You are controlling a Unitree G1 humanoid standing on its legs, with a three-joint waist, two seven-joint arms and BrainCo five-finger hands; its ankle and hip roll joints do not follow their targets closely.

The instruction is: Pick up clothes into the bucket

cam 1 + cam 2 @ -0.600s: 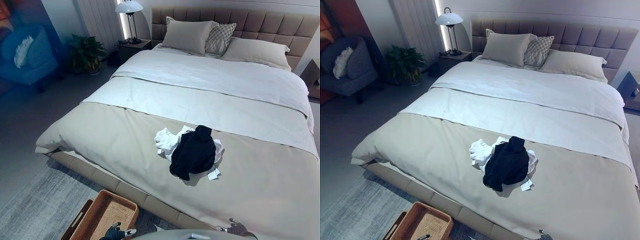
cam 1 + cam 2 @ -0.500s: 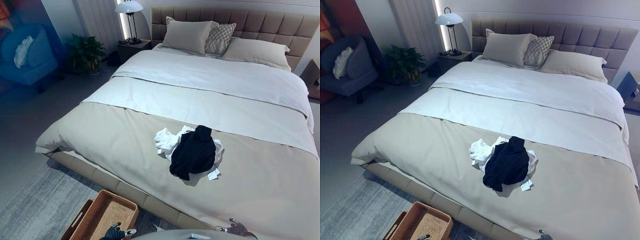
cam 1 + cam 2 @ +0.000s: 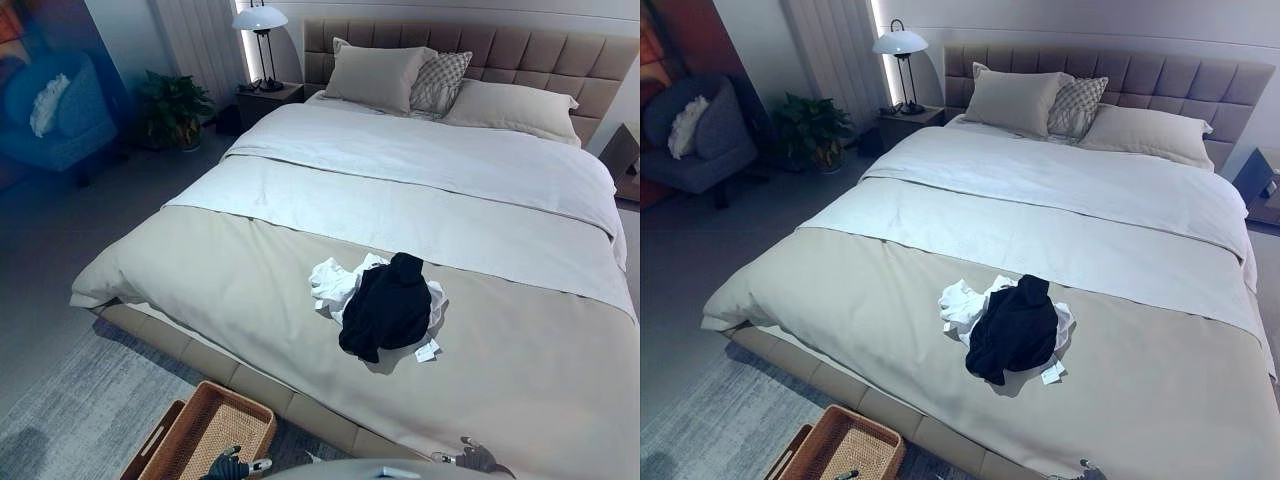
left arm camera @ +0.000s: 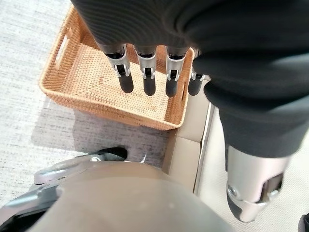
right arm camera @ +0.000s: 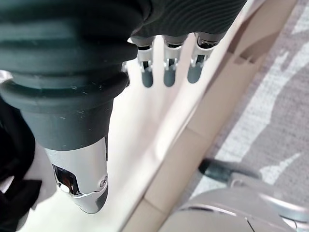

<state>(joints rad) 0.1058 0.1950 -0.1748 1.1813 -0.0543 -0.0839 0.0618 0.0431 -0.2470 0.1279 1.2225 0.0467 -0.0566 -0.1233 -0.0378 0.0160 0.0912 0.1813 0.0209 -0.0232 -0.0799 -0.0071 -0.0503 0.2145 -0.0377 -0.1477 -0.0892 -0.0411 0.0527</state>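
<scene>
A black garment (image 3: 388, 308) lies crumpled on top of a white garment (image 3: 333, 280) on the beige cover at the foot of the bed (image 3: 220, 270). An empty wicker basket (image 3: 240, 402) stands on the rug below the bed's near edge, at the lower left. My left hand (image 4: 147, 72) hangs above the basket (image 4: 104, 107) with straight fingers and holds nothing. My right hand (image 5: 169, 67) hovers over the bed's near edge, fingers straight and empty. A bit of the black garment (image 5: 12, 159) shows beside it.
Pillows (image 3: 378, 72) lean against the padded headboard. A lamp (image 3: 260, 22) on a nightstand, a potted plant (image 3: 172, 108) and a blue armchair (image 3: 55, 115) stand to the far left. A grey rug (image 3: 80, 410) covers the floor by the basket.
The view has shifted slightly. The clothes, the basket and both hands stay where they were.
</scene>
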